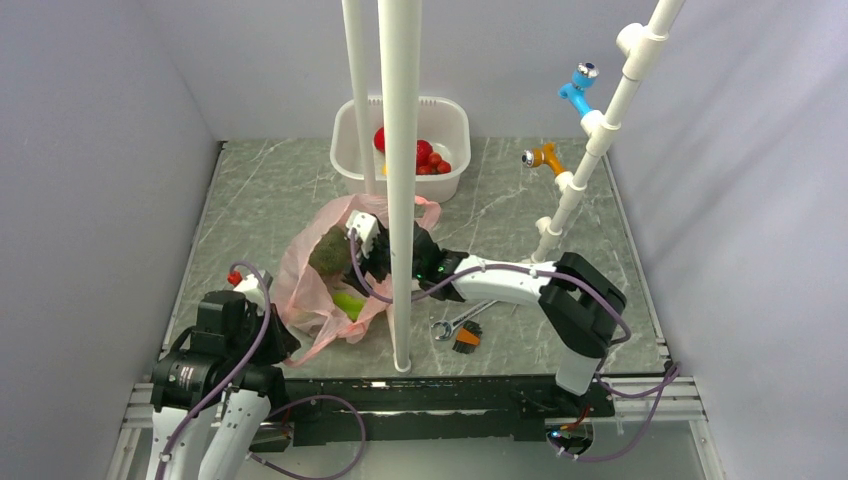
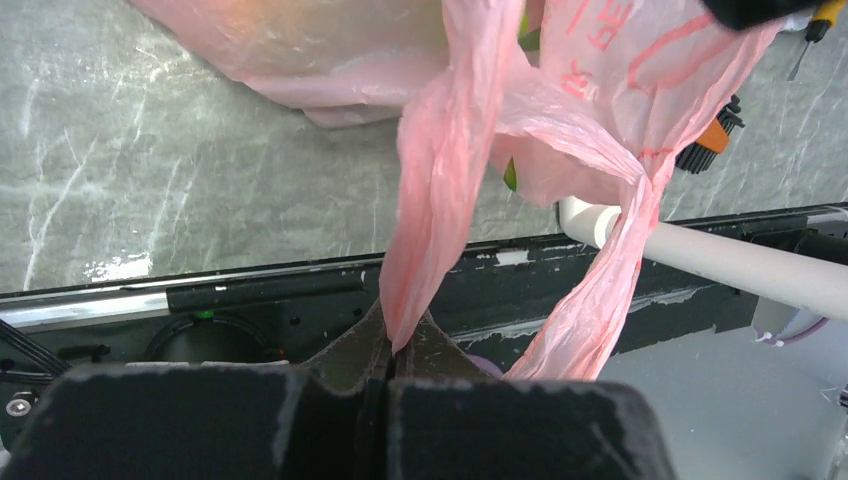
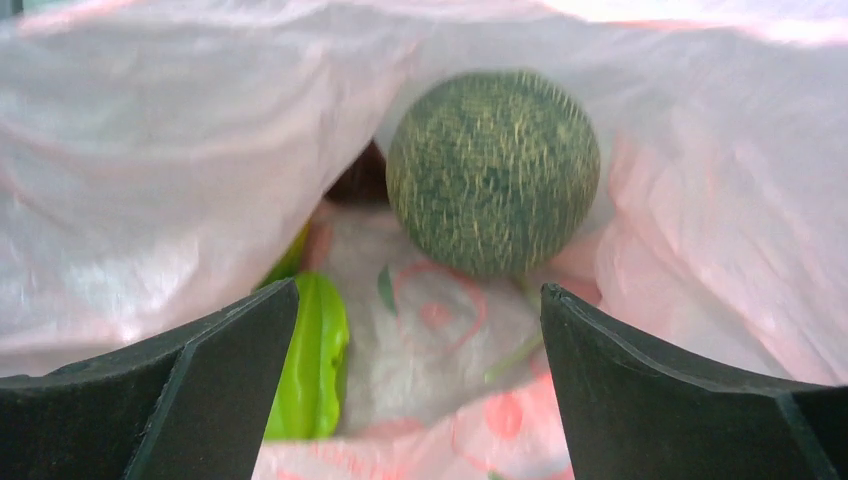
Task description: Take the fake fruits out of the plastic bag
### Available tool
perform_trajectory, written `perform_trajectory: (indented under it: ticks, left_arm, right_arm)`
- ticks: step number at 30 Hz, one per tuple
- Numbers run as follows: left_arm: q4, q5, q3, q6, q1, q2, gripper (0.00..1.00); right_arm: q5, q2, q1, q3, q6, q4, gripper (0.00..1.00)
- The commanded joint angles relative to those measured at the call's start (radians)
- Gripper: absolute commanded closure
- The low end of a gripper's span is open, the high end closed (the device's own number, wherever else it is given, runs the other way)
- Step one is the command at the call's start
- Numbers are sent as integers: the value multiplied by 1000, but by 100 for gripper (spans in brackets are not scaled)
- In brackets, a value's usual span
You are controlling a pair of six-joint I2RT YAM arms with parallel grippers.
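Toward the near edge of the table (image 1: 560, 200), left of centre, the left gripper (image 2: 392, 348) clamps a handle of the plastic bag (image 1: 300, 285) while the right gripper (image 3: 418, 300) gapes inside before the dull-green ball (image 3: 493, 172), where a careless close could pinch film or shove it deeper.

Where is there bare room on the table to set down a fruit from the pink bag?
Bare tabletop lies left of the white tub, up to the wall, and between the tub and the pipe stand. The near middle is crowded: pink bag, wrench, orange brush.
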Motion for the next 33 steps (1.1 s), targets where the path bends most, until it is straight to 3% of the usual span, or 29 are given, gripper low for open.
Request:
perform_trajectory:
  ticks: [1,7,10,15,19,23,27,33]
  left_arm:
    - [-32,28,25,18,-3,10,100]
    - [-33,12,60,10,-4,1,99]
    - [-23,31,43,7,-4,1,99]
    - [-4,63,11,15,-4,1,99]
    - [23,90,1,9,-4,5,93]
    - [53,93,33,-2,-4,1,95]
    - [60,77,117,-2,-4,-1,100]
    - [172,174,255,-56,-4,-8,100]
  right_arm:
    - [17,95,-2,157,80,15,4]
    - [-12,177,-16,295,332,-82,1]
    - [6,186,-40,282,456,-83,0]
    - [-95,196,-129,217,611,-19,1]
    - [-164,204,-150,168,561,5,1]
    - [-220,164,-121,114,464,25,3]
    - [-317,148,-114,81,441,37,18]
    - [-420,195,-95,115,354,-3,28]
